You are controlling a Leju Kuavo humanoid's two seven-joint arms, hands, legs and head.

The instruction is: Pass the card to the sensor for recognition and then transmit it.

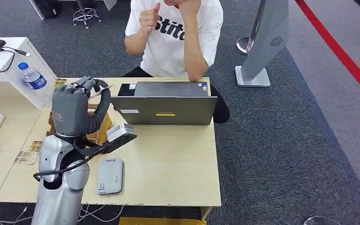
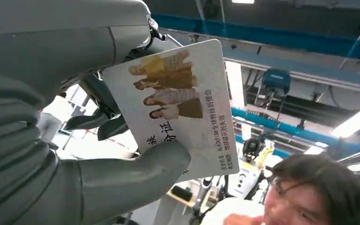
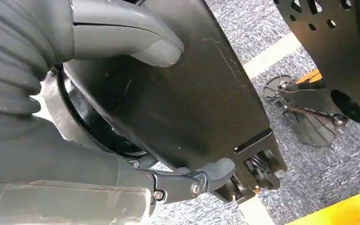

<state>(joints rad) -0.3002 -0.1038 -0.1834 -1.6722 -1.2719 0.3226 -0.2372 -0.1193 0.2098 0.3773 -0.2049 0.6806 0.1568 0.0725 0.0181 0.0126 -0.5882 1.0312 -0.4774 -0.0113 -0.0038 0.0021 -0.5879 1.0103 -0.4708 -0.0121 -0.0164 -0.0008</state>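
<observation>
The left hand [image 1: 75, 101] is raised above the wooden table [image 1: 178, 159], at about nine o'clock from the grey laptop [image 1: 166, 110]. In the left wrist view the card [image 2: 178, 108] is pinched between the thick thumb [image 2: 136, 171] and the darker fingers [image 2: 98, 123], its printed face turned to the camera. The grey sensor [image 1: 110, 176] lies flat on the table at six o'clock from the raised hand. A person in a white T-shirt [image 1: 176, 37] is seated at twelve o'clock behind the laptop. The right hand [image 3: 122, 108] is seen with fingers apart and nothing gripped.
</observation>
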